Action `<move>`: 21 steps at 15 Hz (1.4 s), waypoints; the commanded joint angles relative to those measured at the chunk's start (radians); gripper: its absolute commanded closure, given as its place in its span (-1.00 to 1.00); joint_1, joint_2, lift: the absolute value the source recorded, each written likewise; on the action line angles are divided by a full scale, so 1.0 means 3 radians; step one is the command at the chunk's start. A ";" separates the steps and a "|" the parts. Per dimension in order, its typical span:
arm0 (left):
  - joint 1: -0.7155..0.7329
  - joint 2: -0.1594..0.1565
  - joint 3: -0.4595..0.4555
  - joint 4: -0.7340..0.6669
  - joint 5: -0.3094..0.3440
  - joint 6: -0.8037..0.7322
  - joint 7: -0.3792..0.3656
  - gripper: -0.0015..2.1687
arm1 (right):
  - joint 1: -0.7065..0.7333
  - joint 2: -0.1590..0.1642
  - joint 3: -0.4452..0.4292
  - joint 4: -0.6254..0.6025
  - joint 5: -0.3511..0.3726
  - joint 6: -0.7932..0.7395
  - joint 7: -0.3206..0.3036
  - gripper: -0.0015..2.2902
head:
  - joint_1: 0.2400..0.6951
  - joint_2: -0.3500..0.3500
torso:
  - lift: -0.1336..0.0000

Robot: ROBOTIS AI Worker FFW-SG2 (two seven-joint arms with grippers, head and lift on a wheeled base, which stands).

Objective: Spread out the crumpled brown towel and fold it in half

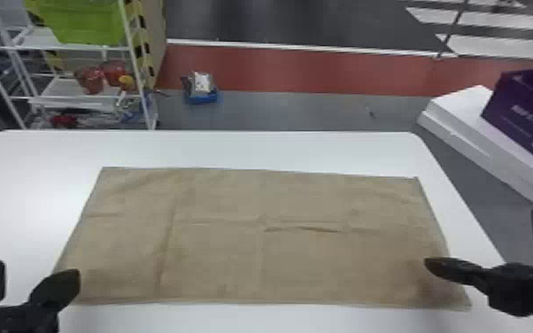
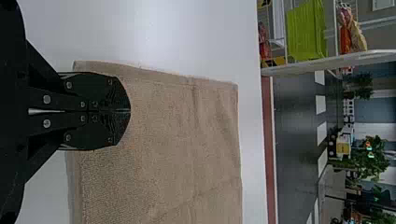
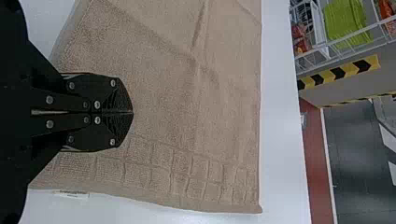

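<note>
Nearest are two black grippers, the left gripper [image 1: 64, 283] over the towel's near left corner and the right gripper [image 1: 440, 266] over its near right part. Each has two flat fingers pressed together with nothing between them; whether either touches the cloth is hard to tell. Both arms are cut off at the sides, and the left gripper hides the near left corner. Below lies one brown towel [image 1: 305, 261], spread in a wide rectangle with a few creases; whether it is one layer or two, I cannot tell. One small white tag [image 3: 71, 193] sticks out at its edge. It all rests on one white table [image 1: 252, 148]. Past the table's far left side stands one white wire rack [image 1: 79, 48]. On it are one green bin [image 1: 88, 22], cut off at the top, its contents unclear, two red see-through containers [image 1: 89, 79] with something yellow [image 1: 126, 83] beside them, and a jumble lower down. One blue tray [image 1: 202, 98] on the floor holds white and grey things too small to name. To the right, one purple box [image 1: 518, 110], cut off, sits on a white block [image 1: 460, 104].
</note>
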 commanded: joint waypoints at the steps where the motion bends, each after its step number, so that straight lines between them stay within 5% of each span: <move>1: -0.0126 0.0008 -0.0013 0.0210 -0.0027 0.0006 0.0004 0.64 | -0.0005 0.0010 0.0007 0.0010 0.0000 -0.0001 0.0000 0.32 | 1.00 -0.29 | -0.84; 10: 0.0069 0.0008 0.0145 0.0246 -0.0012 -0.0157 -0.0006 0.64 | -0.0066 0.0010 0.0079 0.0010 0.0020 0.0020 -0.0005 0.32 | 1.00 -0.19 | -0.84; 15: 0.0212 0.0008 0.0166 -0.0082 0.0167 -0.0219 -0.0042 0.59 | -0.0097 0.0035 0.0053 -0.0010 -0.0020 0.0040 -0.0010 0.32 | 1.00 -0.15 | -0.84; 17: 0.0202 0.0008 0.0176 -0.0245 0.0300 -0.0219 -0.0062 -0.05 | -0.0184 0.0066 -0.0044 0.0000 -0.0082 -0.0062 -0.0010 0.21 | 1.00 -0.17 | -0.84; 18: 0.0120 0.0008 0.0191 -0.0266 0.0326 -0.0219 -0.0123 -0.71 | -0.0250 0.0097 -0.0090 0.0062 -0.0102 -0.0216 0.0005 -0.06 | 1.00 -0.19 | -0.84; 19: -0.0054 0.0008 0.0196 -0.0266 0.0331 -0.0168 -0.0144 -0.94 | -0.0342 0.0102 -0.0110 0.0195 -0.0174 -0.0512 0.0011 -0.36 | 1.00 -0.23 | -0.84; 21: -0.0438 0.0008 0.0196 -0.0092 0.0331 -0.0147 -0.0175 -0.94 | -0.0608 0.0102 -0.0131 0.0598 -0.0281 -0.1126 0.0031 -0.66 | 1.00 -0.27 | -0.84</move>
